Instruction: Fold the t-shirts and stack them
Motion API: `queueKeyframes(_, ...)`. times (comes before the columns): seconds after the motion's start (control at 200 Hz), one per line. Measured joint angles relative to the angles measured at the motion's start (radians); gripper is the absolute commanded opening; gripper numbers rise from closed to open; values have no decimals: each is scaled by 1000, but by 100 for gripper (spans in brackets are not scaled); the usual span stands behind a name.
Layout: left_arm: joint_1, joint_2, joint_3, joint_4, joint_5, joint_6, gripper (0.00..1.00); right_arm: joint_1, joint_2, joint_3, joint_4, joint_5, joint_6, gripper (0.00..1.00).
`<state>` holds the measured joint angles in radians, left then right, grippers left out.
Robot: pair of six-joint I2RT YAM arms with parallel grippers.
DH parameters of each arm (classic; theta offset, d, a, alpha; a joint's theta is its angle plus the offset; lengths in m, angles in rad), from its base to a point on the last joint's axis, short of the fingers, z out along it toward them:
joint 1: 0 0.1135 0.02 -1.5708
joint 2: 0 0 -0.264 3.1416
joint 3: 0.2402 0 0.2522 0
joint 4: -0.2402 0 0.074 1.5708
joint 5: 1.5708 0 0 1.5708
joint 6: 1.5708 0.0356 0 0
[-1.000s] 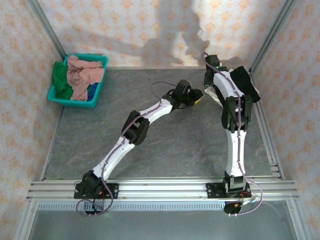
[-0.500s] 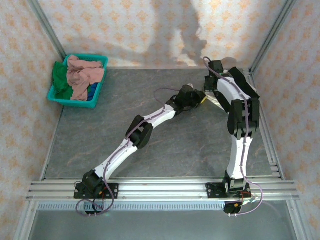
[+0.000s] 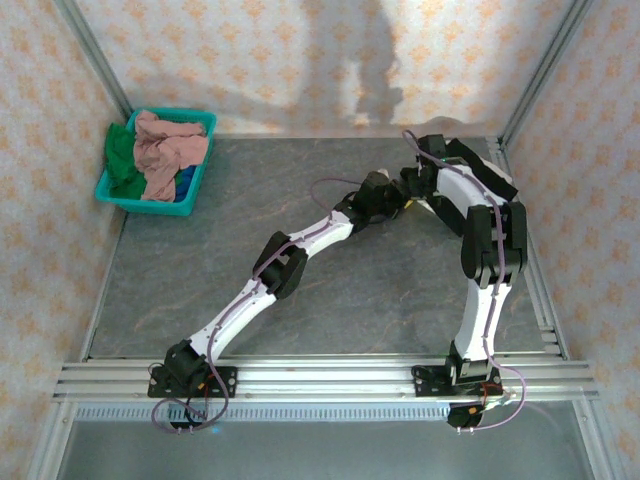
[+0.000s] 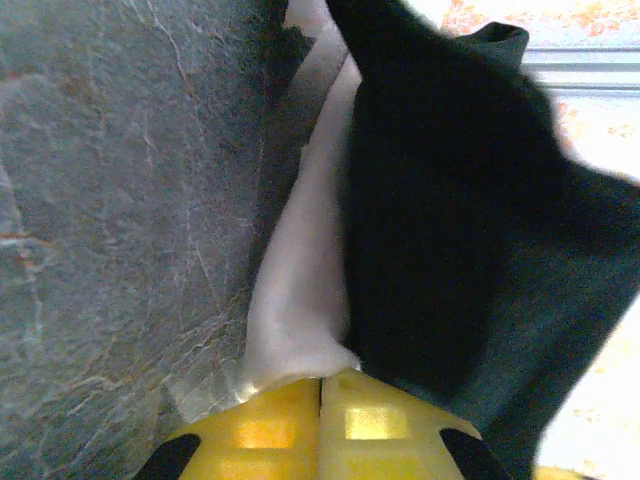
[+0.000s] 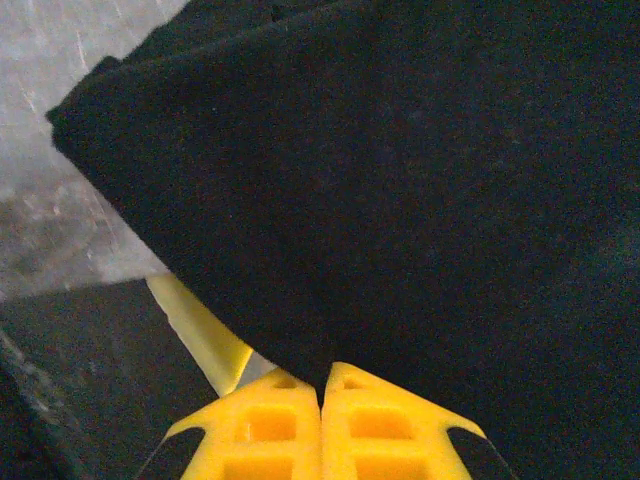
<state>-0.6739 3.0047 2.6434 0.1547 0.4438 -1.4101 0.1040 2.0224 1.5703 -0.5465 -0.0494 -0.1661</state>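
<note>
Left gripper (image 4: 322,385): the yellow fingers are pressed together with no gap seen between them. The tips are set at the edge where pale and dark cloth meet. Which of the two is nipped cannot be told.

Right gripper (image 5: 322,378): the yellow fingers are pressed together and pinch a fold of the large, plain black t-shirt (image 5: 420,160), which is drawn to a point at the tips.

Black t-shirt: it is found at the far right of the grey marbled table (image 3: 200,270), by both wrists. In the left wrist view it is spread to the right of the soft cream-white t-shirt (image 4: 300,290) and overlaps its edge.

Cream-white t-shirt: it is seen as a pale strip lying on the table, between the bare stone on the left and the black cloth on the right.

Other shirts: a pink t-shirt (image 3: 168,152), a green t-shirt (image 3: 120,165) and a blue t-shirt (image 3: 185,185) are heaped unfolded in the teal plastic basket (image 3: 140,205). The basket is in the far left corner, well apart from both grippers.

Top view: both arms are stretched to the far right, with their wrists close together. The basket and its heap are shown here, but the fingers are too small for their closure to be read.

Wrist views: the closed fingers and the cloth at their tips are shown close up. The weave of the black cloth is blurred in places.
</note>
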Motion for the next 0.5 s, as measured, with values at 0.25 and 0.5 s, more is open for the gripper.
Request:
queueKeyframes(0.25, 9, -83, -172, 82, 37, 5, 4, 0, -1, 1, -31, 9, -14, 25)
queueKeyframes(0.5, 52, -431, -750, 143, 52, 92, 26, -39, -102, -30, -66, 42, 148, 53)
